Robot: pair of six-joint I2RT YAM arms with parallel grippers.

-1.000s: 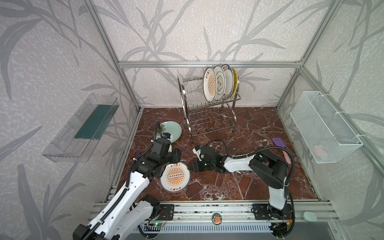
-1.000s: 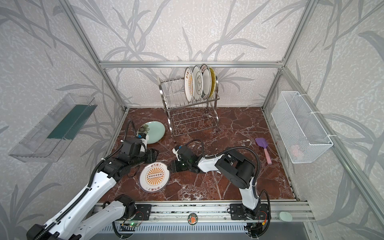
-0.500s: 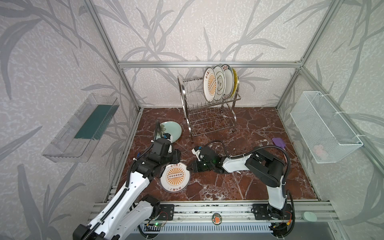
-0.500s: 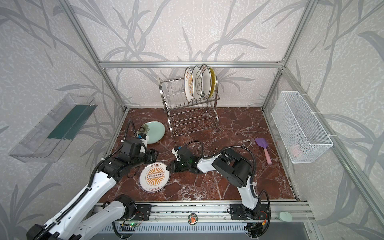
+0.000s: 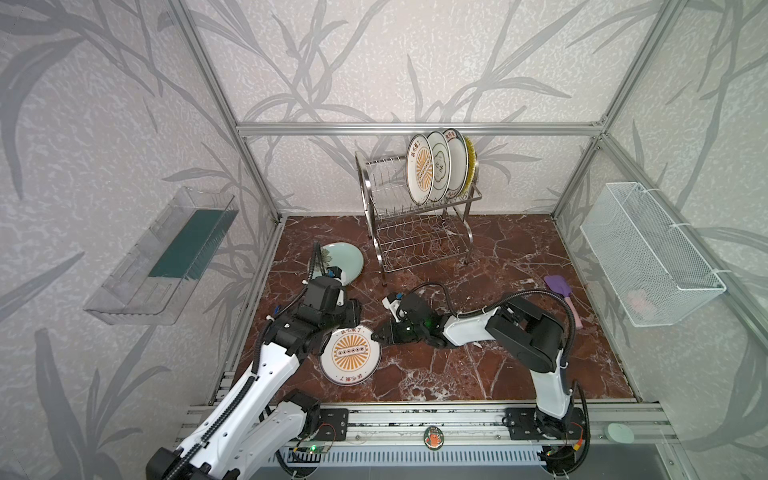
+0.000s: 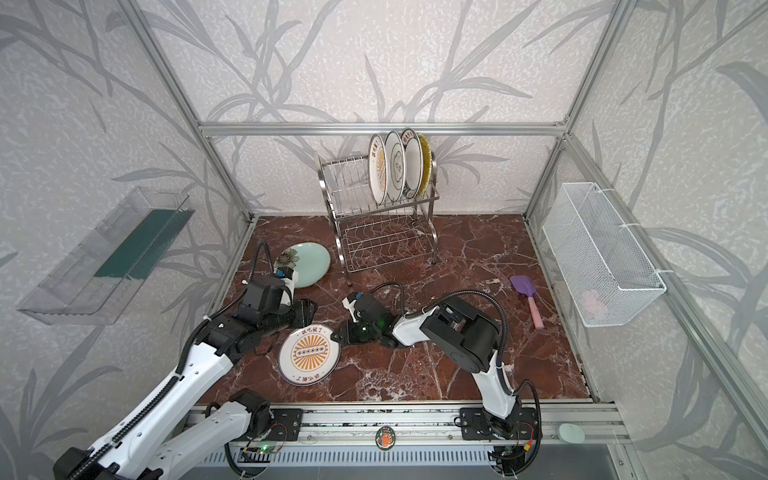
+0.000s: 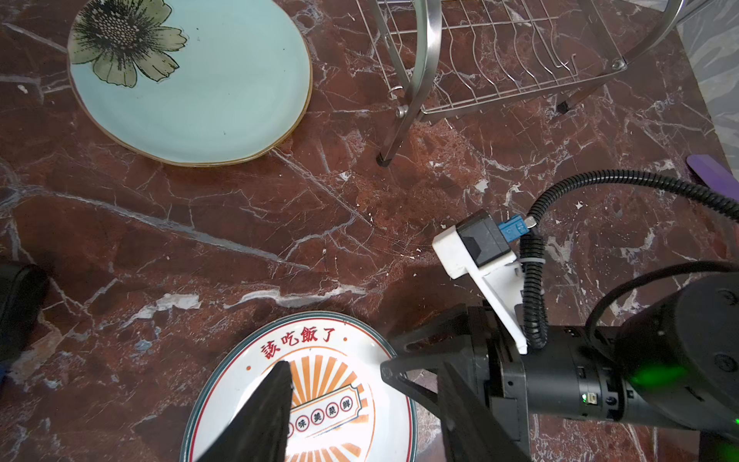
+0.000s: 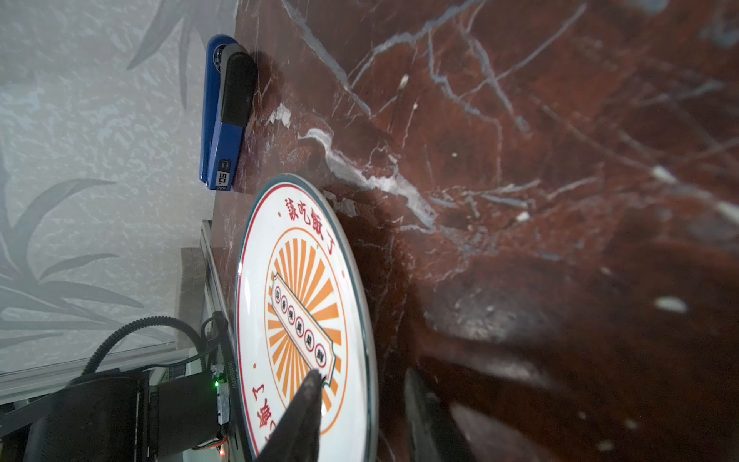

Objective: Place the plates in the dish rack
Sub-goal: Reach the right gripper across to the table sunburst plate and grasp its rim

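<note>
A white plate with an orange sun [image 5: 351, 353] sits on the red table [image 5: 498, 365], near the front and a bit to the left. The right gripper [image 5: 375, 336] has one finger [image 8: 304, 412] over the plate's face and the other on the far side of its right rim. I cannot tell if it is squeezing the plate. The left gripper [image 5: 330, 332] is at the plate's far left edge, with its fingers spread apart. A pale green flower plate [image 5: 345, 259] lies flat farther back, just left of the dish rack [image 5: 419, 216]. Four plates [image 5: 436, 170] stand up on the right part of the rack's top shelf.
</note>
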